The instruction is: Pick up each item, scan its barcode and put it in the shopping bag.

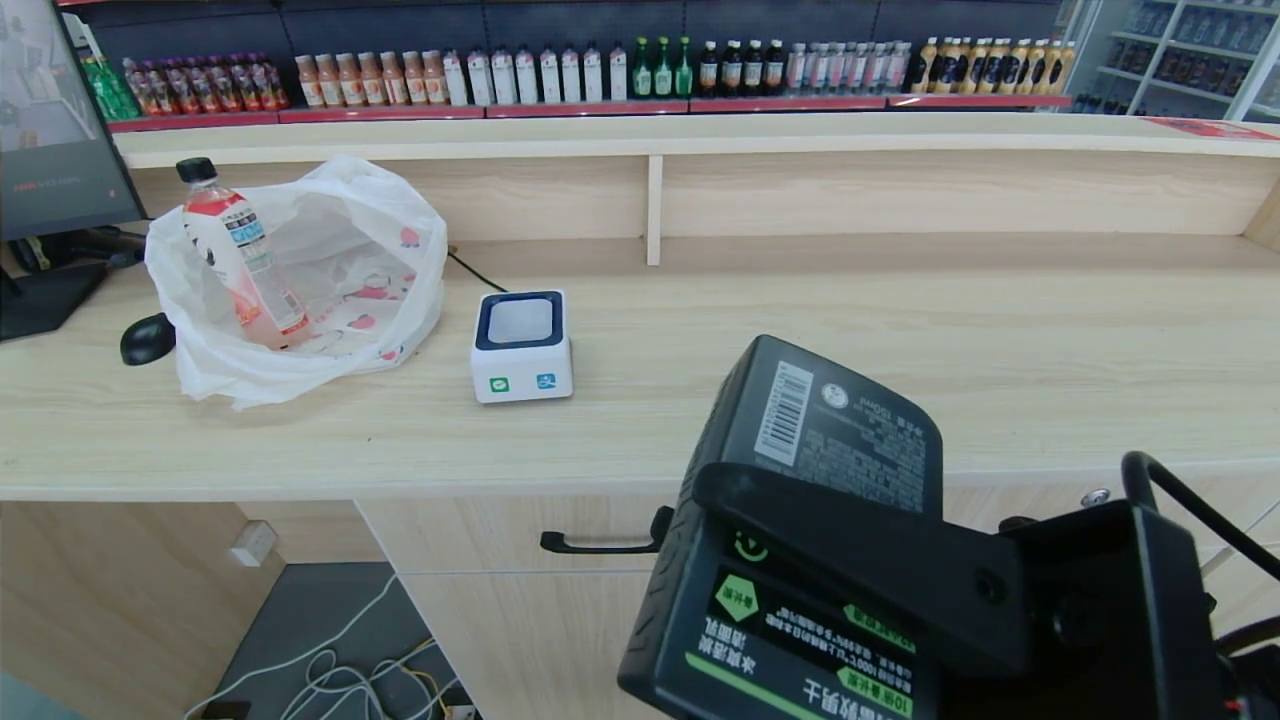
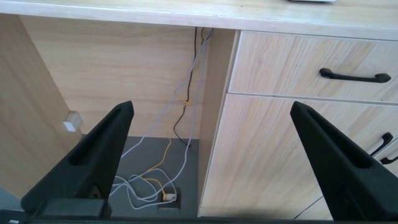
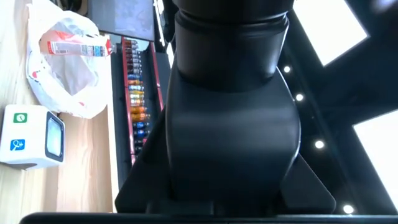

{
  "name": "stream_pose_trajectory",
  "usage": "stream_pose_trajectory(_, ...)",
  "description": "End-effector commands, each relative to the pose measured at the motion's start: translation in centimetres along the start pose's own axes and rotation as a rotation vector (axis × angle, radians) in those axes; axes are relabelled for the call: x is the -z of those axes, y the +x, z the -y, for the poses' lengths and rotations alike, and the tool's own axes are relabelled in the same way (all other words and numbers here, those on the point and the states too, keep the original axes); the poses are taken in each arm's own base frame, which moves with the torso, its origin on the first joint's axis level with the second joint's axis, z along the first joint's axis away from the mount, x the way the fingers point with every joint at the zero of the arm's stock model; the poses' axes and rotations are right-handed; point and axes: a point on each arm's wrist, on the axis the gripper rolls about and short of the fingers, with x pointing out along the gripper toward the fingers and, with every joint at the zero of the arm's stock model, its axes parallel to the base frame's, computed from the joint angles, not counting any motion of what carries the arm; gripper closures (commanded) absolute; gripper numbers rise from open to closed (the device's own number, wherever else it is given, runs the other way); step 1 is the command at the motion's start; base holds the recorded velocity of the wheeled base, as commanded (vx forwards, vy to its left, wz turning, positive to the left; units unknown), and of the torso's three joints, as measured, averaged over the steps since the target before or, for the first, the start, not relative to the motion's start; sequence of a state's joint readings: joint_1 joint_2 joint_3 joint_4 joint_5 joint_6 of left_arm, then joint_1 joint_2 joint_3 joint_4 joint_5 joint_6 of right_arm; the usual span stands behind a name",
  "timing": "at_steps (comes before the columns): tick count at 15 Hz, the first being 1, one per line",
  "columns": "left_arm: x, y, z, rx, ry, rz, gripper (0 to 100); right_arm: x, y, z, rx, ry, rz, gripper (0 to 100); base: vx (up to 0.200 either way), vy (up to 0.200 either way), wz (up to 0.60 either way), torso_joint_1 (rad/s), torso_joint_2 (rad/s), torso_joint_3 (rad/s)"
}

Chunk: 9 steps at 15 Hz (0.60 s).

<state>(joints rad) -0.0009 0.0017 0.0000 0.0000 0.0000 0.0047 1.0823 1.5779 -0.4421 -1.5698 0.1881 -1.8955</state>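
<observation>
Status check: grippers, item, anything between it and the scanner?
Left gripper open, low by the drawers. Right gripper shut on black pack, barcode toward the head camera. Nothing in the way to the scanner; bottle already in shopping bag.

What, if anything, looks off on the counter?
Nothing spilled or damaged. The bottle leans askew in the shopping bag, cap poking above the rim. The black pack in the right gripper shows its barcode upward, not toward the scanner.
</observation>
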Motion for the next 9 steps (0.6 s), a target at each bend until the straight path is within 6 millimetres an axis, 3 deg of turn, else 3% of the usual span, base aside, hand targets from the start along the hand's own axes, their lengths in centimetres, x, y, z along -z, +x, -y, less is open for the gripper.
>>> stream_pose_trajectory(1,0.0,0.0,0.0,-0.001,0.0,0.0,0,0.0,-0.03,0.08,0.003,-0.001,0.0,100,0.0,0.0,0.0,0.0,0.0,0.0)
stream_pose_trajectory(9,0.0,0.0,0.0,-0.001,0.0,0.0,0,0.0,-0.03,-0.04,-0.001,-0.001,0.0,100,0.0,0.0,0.0,0.0,0.0,0.0)
